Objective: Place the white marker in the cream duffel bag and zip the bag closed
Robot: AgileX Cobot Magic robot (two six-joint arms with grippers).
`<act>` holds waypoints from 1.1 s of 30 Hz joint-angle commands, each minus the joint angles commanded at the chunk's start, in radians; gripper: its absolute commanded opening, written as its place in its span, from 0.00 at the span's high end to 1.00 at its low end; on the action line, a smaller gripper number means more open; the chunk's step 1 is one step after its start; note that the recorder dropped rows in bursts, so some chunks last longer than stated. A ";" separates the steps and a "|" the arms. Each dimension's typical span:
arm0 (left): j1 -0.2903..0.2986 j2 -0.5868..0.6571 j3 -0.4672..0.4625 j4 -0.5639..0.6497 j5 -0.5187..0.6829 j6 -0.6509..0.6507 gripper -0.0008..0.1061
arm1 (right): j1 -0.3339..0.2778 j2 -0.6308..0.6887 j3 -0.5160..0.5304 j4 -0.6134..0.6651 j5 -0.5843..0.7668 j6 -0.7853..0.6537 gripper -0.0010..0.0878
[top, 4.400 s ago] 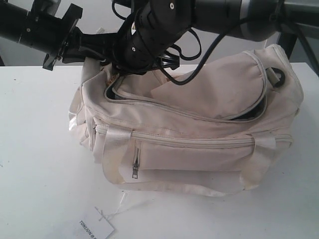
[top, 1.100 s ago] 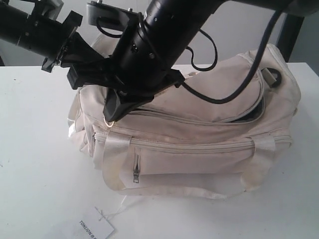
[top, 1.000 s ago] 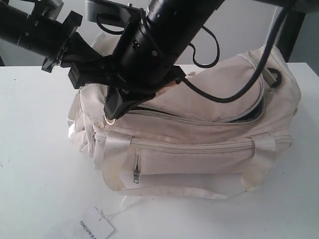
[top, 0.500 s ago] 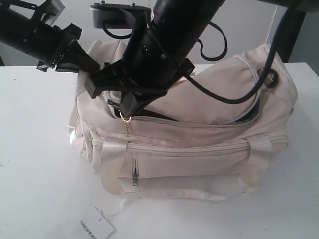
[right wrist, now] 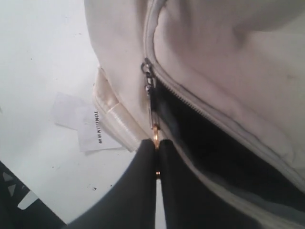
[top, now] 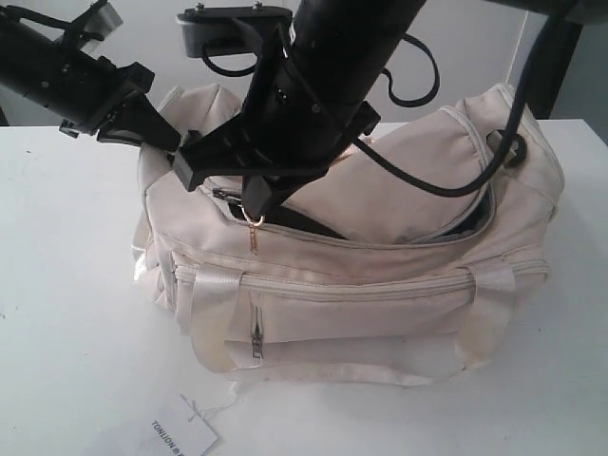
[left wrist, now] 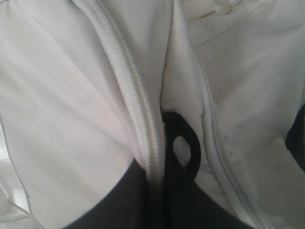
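Black right arm enters from 12 o'clock in the exterior view and slants down across the middle; right gripper (top: 253,207) sits over the bag (top: 380,304) toward its 10 o'clock corner. Fingers pressed together, pinching the gold keyring (top: 253,219) that hangs off the top zip's slider (right wrist: 147,71). Left arm comes in from 10 o'clock, low and nearly level; left gripper (top: 163,141) is at the bag's 9 o'clock end. In its wrist view the dark fingers (left wrist: 128,200) are closed tight on the zip seam, with a black ring (left wrist: 183,149) just beside them

Bag: cream cloth, soft and slumped, long side to the camera
- top zip (top: 380,242) gapes from the slider round to 3 o'clock; dark inside shows through the gap
- top flap bulges up at 1 o'clock
- satin straps (top: 214,313) run down the front at 8 and 4 o'clock
- small front pocket, metal pull (top: 256,334) hanging straight down, pocket zipped
- another black ring (top: 503,152) at the 2 o'clock end

Marker: cannot tell where it is; no view shows inside the bag past the dark gap

Bag rests on a white table (top: 66,285). White paper tag (top: 180,435) with black print lies flat at 7 o'clock from the bag, a thin string leading back toward it. Pale wall (top: 465,47) behind, dark upright post at 1 o'clock
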 joint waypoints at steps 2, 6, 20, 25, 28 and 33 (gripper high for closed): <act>0.000 0.000 0.000 0.000 -0.007 0.000 0.99 | 0.000 0.000 0.011 0.014 0.000 -0.009 0.99; 0.000 0.000 0.000 0.009 -0.014 0.000 0.99 | 0.000 0.000 0.046 0.014 0.000 -0.015 0.99; 0.000 0.000 0.000 0.077 -0.034 0.000 0.99 | 0.000 -0.052 0.058 -0.096 0.000 -0.015 0.99; 0.000 0.000 0.000 0.083 -0.036 0.000 0.99 | 0.000 -0.090 0.058 -0.196 0.000 -0.015 0.99; 0.000 0.000 0.000 0.088 -0.036 0.000 0.99 | 0.000 -0.103 0.058 -0.216 0.000 -0.015 0.99; 0.000 0.000 0.000 0.090 -0.036 0.000 0.99 | 0.000 -0.103 0.140 -0.247 0.000 -0.009 0.99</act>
